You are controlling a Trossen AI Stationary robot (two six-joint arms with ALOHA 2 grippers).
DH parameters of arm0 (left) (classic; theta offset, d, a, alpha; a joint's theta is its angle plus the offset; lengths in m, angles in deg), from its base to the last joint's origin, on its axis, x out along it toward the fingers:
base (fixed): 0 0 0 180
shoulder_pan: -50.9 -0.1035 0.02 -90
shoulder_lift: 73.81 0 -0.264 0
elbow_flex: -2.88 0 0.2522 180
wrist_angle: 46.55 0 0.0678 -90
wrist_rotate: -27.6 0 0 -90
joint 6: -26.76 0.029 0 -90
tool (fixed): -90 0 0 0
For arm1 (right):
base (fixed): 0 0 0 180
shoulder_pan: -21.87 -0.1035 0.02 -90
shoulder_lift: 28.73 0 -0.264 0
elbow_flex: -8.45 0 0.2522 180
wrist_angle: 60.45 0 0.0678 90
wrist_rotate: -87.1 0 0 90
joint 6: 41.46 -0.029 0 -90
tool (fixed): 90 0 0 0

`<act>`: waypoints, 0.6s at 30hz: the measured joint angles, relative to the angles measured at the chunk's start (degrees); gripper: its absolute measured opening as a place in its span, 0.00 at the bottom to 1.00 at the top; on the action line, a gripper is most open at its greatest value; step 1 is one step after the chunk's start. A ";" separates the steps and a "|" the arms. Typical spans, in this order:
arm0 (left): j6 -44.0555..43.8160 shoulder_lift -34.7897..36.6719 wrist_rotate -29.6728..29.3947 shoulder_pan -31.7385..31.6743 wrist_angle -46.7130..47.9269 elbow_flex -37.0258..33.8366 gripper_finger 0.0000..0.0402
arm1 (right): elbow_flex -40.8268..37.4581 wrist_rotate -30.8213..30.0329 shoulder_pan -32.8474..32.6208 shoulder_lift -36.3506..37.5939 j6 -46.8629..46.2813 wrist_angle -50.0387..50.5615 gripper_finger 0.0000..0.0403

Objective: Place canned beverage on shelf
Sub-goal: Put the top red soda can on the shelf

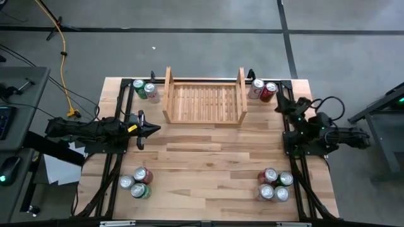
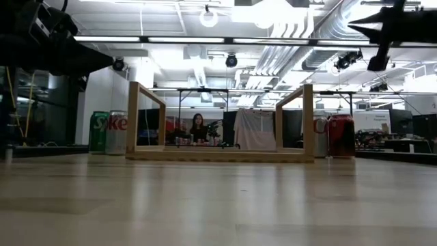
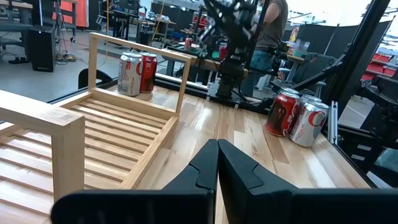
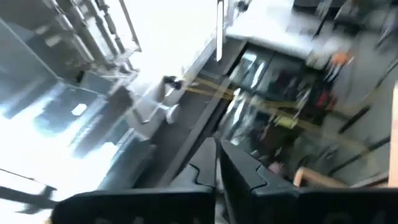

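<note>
Pressed together and empty, the left pincer [image 1: 156, 128] hovers just near-left of the shelf [image 1: 204, 101]; right pincer [image 1: 279, 101], likewise pressed together, hangs just right of it.

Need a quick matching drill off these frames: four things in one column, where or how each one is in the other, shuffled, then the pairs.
Things:
1. shelf
2. left gripper
3. green can with a silver can
4. right gripper

Place or state:
A. shut, by the table's right edge, near the far-right cans
B. far left corner, outside the shelf's left board
C. far middle of the table, no cans in it
D. shut, pointing inward from the left side, at mid-table depth

Pairs: 1-C, 2-D, 3-B, 4-A
</note>
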State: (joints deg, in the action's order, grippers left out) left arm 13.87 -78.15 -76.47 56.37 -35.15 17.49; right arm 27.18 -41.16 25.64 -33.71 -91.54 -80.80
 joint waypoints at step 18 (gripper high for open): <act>0.00 0.00 -0.02 0.01 -0.01 0.02 0.01 | 55.80 -6.18 16.48 -47.06 -7.17 82.49 0.67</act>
State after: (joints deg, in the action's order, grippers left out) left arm 13.87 -78.15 -76.48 56.38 -35.16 17.51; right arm 82.98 -47.35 42.12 -80.77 -98.71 1.68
